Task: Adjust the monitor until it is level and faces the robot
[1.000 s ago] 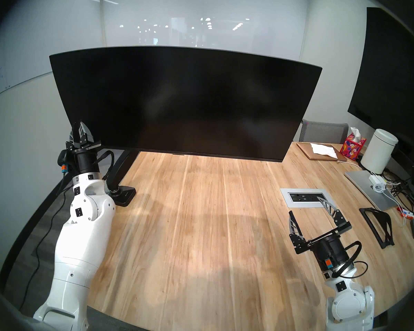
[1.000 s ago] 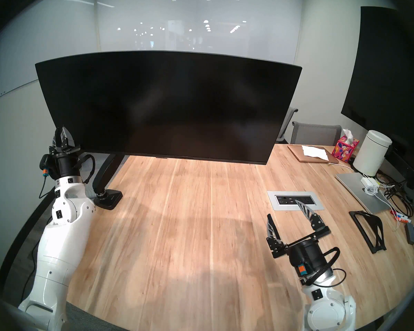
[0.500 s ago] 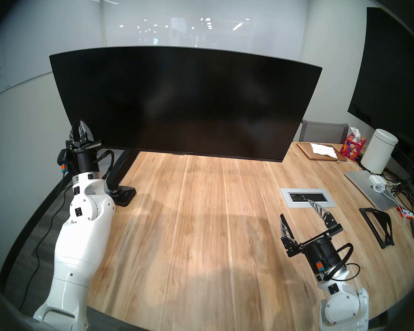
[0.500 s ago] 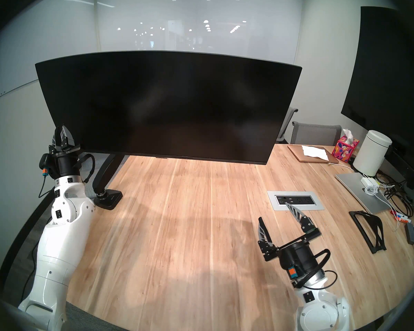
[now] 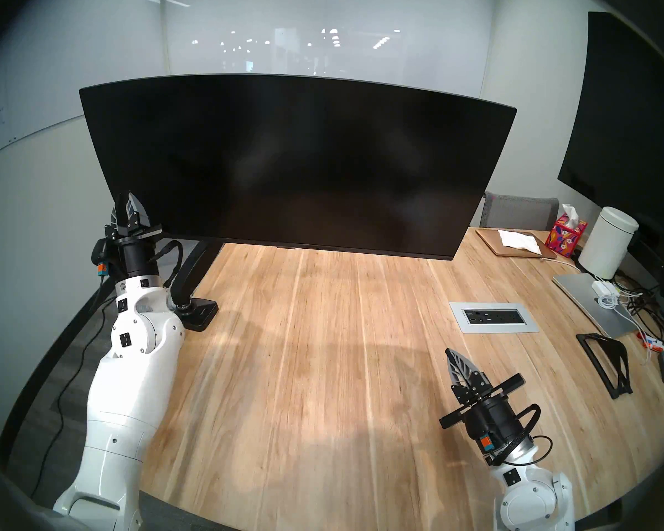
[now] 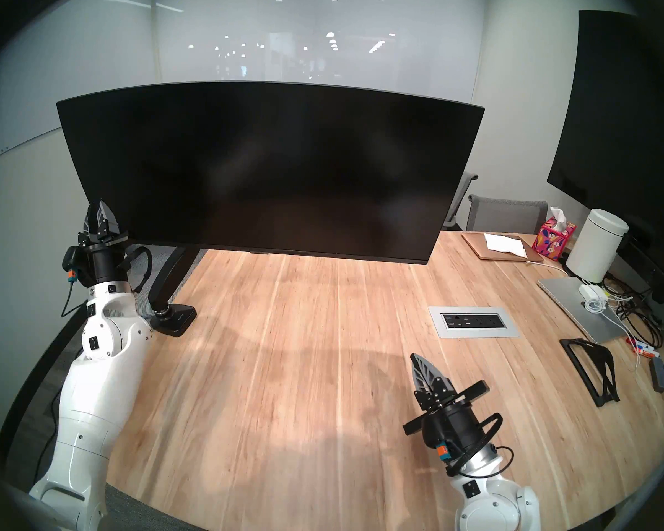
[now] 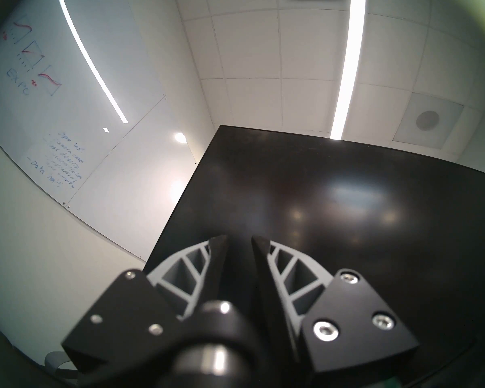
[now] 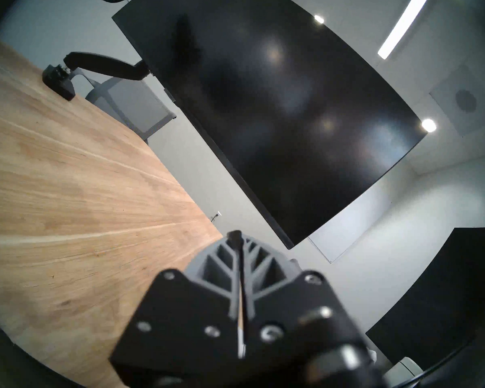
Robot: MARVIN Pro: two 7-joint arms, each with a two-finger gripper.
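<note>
I've got the left claw [image 5: 125,208] up at the monitor [image 5: 296,162] lower-left corner, fingers [image 7: 217,255] drawn close with a narrow gap; wrist cam shows them in front of the screen face, but I can't tell if they pinch the edge or just sit by it. Right claw [image 5: 457,365] is fully closed on nothing, low over the desk [image 5: 322,365], well apart from the screen, pointing roughly toward its right half.

Monitor hangs off its black arm mount [image 5: 192,277], clamped at the desk's far-left edge. In head cam the right end reads lower than the left, tho fisheye bends things, so I'm not sure it's truly off level.

To do this well imo: nudge slowly at the corner, small moves, check top edge vs. wall line, keep fingers off the panel face, and don't push so hard the mount swings.
</note>
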